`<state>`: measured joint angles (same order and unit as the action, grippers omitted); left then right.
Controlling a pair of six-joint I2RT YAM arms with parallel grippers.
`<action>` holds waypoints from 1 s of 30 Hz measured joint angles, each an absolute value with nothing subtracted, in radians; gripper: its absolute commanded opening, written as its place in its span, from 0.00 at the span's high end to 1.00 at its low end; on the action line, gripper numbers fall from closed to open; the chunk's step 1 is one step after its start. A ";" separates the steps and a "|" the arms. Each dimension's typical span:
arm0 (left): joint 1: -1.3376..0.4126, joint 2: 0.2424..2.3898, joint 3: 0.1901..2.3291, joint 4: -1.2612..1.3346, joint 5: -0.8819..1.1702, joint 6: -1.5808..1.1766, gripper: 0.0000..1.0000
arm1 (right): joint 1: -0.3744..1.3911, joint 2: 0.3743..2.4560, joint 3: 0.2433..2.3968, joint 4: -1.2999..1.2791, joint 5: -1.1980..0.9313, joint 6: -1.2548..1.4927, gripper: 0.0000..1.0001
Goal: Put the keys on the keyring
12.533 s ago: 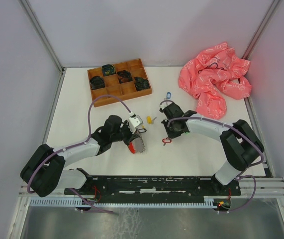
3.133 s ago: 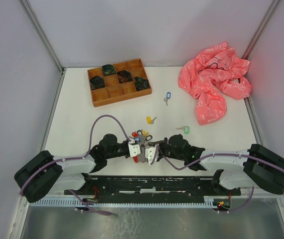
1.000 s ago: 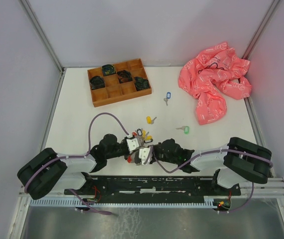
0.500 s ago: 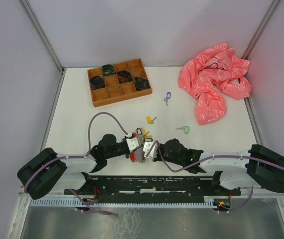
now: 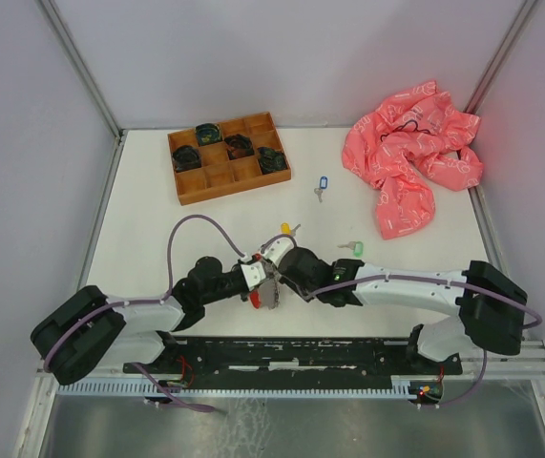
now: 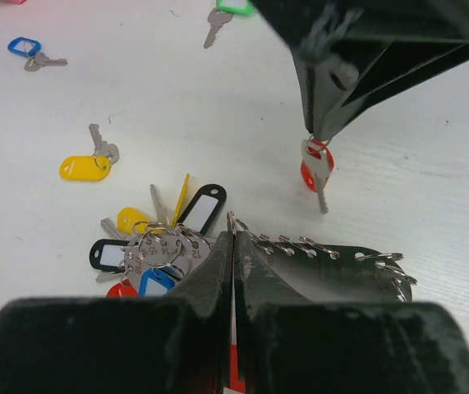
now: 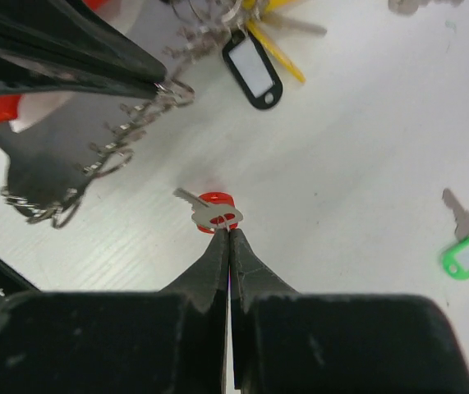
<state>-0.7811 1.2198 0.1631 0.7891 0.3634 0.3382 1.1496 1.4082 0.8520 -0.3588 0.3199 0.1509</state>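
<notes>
My left gripper is shut on the thin silvery keyring, low over the table near its front edge. A bunch of tagged keys hangs from the ring on the left, and a dark flap with several small rings lies to its right. My right gripper is shut on a red-tagged key, held just above the table a little ahead and right of the ring. Loose keys lie beyond: yellow tag, green tag, blue tag.
A wooden compartment tray with dark items stands at the back left. A crumpled pink bag fills the back right corner. Enclosure walls close in both sides and the back.
My right gripper has moved a little to the left, toward the bunch, carrying the red-tagged key. The left gripper has barely moved and still pinches the ring.
</notes>
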 measured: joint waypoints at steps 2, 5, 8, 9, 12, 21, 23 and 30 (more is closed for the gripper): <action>-0.781 1.214 0.163 0.790 0.358 0.338 0.97 | 1.139 1.449 0.872 -0.408 0.325 0.178 0.99; -0.781 1.214 0.163 0.795 0.348 0.338 0.97 | 1.099 1.504 0.906 -0.482 0.332 0.218 0.99; -0.781 1.214 0.163 0.796 0.345 0.338 0.97 | 1.048 1.548 0.928 -0.514 0.338 0.234 0.99; -0.781 1.214 0.163 0.796 0.345 0.338 0.97 | 1.033 1.561 0.934 -0.517 0.339 0.237 0.99; -0.781 1.214 0.163 0.796 0.344 0.338 0.97 | 0.989 1.603 0.962 -0.519 0.338 0.239 0.99; -0.781 1.214 0.163 0.796 0.342 0.338 0.97 | 0.934 1.645 1.044 -0.569 0.323 0.239 0.99; -0.781 1.214 0.163 0.796 0.342 0.338 0.97 | 0.934 1.621 1.045 -0.621 0.311 0.245 0.99; -0.781 1.211 0.163 0.796 0.342 0.338 0.97 | 0.934 1.561 1.074 -0.828 0.237 0.272 0.99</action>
